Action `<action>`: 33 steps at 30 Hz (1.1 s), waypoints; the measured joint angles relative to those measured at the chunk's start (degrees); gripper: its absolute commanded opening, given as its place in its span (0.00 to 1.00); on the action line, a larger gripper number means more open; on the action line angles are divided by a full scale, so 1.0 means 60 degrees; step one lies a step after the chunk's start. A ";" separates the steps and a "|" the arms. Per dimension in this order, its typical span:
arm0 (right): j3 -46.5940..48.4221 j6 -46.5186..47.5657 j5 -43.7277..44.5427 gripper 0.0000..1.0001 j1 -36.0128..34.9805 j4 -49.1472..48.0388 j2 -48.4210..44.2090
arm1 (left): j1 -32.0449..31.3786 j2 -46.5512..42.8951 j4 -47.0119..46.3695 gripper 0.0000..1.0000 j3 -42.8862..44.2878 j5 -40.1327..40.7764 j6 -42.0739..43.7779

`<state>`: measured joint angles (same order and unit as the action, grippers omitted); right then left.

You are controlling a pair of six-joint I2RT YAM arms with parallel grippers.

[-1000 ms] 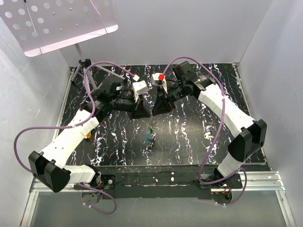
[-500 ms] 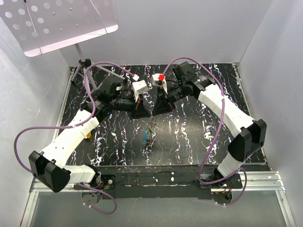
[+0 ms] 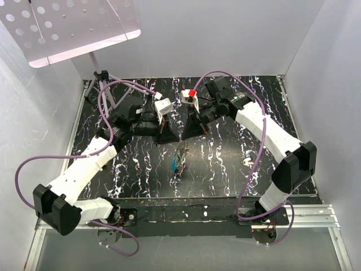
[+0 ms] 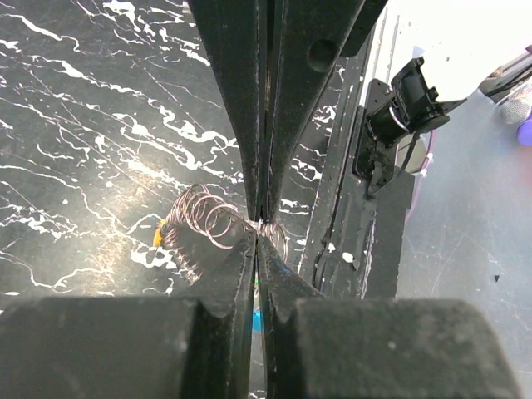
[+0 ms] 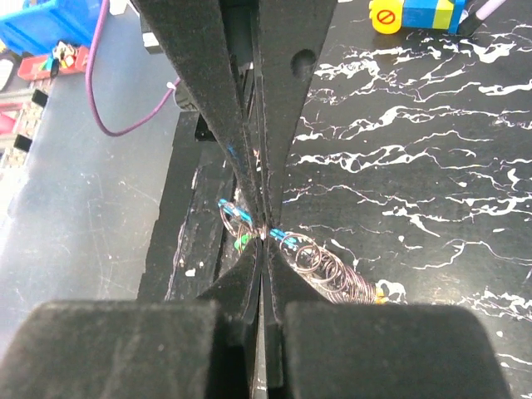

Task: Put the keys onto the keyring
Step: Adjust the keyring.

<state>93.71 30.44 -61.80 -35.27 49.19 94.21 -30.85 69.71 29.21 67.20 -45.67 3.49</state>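
- Overhead, two white-and-black robot arms reach in from either side and meet tip to tip above the middle of a black, white-veined marble-pattern counter.
- Between the tips sits the thin silvery-grey wire keyring, which looks like a short coil of several loops rather than one flat circle.
- The left pincer is closed narrow, its two black fingers pressed together on the wire at one side of the keyring.
- The right pincer is likewise closed tight, pinching the wire on the keyring's other side, so the two sets of tips nearly touch.
- The small metal keys with coloured plastic heads bunch just beside the keyring, on its side toward the arm bases.
- From the right wrist, a blue head and a green head show right at the keyring and a yellow-orange one at the coil's far end.
- The bunch's long axis runs from the keyring straight toward the near counter edge, roughly square to the line of the two pincers.
- The keys hang free above the counter; which are already threaded cannot be told.
- Both arms are equally near the keyring; the coming move likely turns on which one keeps the wire while the other frees itself to reach the keys on the near side.
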 measured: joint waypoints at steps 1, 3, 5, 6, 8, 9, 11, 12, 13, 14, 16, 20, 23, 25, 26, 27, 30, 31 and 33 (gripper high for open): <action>-0.0091 -0.0076 -0.0018 0.01 0.0000 -0.0080 -0.0004 | 0.0047 -0.0102 -0.0270 0.18 -0.0240 -0.0055 -0.0197; -0.0328 -0.0346 -0.0058 0.01 0.0025 -0.0313 -0.0036 | 0.0142 -0.0313 -0.0922 0.38 -0.0754 -0.0189 -0.0579; -0.0517 -0.0579 -0.0135 0.01 0.0066 -0.0535 -0.0069 | 0.0244 -0.0583 -0.1738 0.44 -0.1315 -0.0375 -0.0962; -0.0637 -0.0732 -0.0226 0.01 0.0131 -0.0681 -0.0091 | 0.0280 -0.0747 -0.2182 0.45 -0.1606 -0.0477 -0.1107; -0.0765 -0.0962 -0.0361 0.01 0.0262 -0.0871 -0.0131 | 0.0353 -0.1144 -0.3118 0.47 -0.2262 -0.0597 -0.1362; -0.0798 -0.1067 -0.0452 0.01 0.0339 -0.0958 -0.0146 | 0.0382 -0.1392 -0.3632 0.47 -0.2623 -0.0630 -0.1497; -0.0860 -0.1228 -0.0594 0.01 0.0452 -0.1151 -0.0204 | 0.0455 -0.1931 -0.4779 0.47 -0.3402 -0.0670 -0.1730; -0.0900 -0.1279 -0.0648 0.01 0.0503 -0.1220 -0.0240 | 0.0481 -0.2160 -0.5206 0.47 -0.3705 -0.0681 -0.1832; -0.0914 -0.1308 -0.0714 0.01 0.0539 -0.1239 -0.0284 | 0.0517 -0.2426 -0.5781 0.47 -0.4095 -0.0667 -0.1942; -0.0918 -0.1304 -0.0794 0.01 0.0557 -0.1253 -0.0324 | 0.0565 -0.2659 -0.6331 0.47 -0.4444 -0.0616 -0.2065; -0.0918 -0.1253 -0.1005 0.01 0.0561 -0.1268 -0.0415 | 0.0663 -0.2980 -0.7260 0.45 -0.4954 -0.0455 -0.2346; -0.0918 -0.0954 -0.1362 0.01 0.0561 -0.1191 -0.0532 | 0.0951 -0.2947 -0.9071 0.45 -0.5508 -0.0200 -0.3209; -0.0918 -0.0721 -0.1519 0.01 0.0561 -0.1093 -0.0546 | 0.1082 -0.2619 -1.0546 0.44 -0.5872 -0.0208 -0.4054; -0.0918 -0.0586 -0.1566 0.01 0.0561 -0.0991 -0.0546 | 0.1089 -0.2269 -1.1471 0.41 -0.6033 -0.0280 -0.4579; -0.0918 -0.0532 -0.1596 0.01 0.0561 -0.0947 -0.0546 | 0.1089 -0.2080 -1.1890 0.41 -0.6087 -0.0299 -0.4801; -0.0918 -0.0503 -0.1606 0.01 0.0561 -0.0929 -0.0546 | 0.1089 -0.1920 -1.2233 0.40 -0.6127 -0.0350 -0.5005; -0.0918 -0.0419 -0.1694 0.01 0.0561 -0.0907 -0.0546 | 0.1089 -0.1585 -1.3078 0.39 -0.6156 -0.0484 -0.5446; -0.0918 -0.0390 -0.1719 0.01 0.0561 -0.0903 -0.0546 | 0.1089 -0.1519 -1.3318 0.38 -0.6156 -0.0532 -0.5566; -0.0918 -0.0339 -0.1745 0.01 0.0561 -0.0900 -0.0546 | 0.1089 -0.1413 -1.3763 0.38 -0.6156 -0.0630 -0.5792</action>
<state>88.20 28.40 -72.27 -31.90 43.79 90.94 -24.32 61.23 -53.36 30.26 -49.45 -31.27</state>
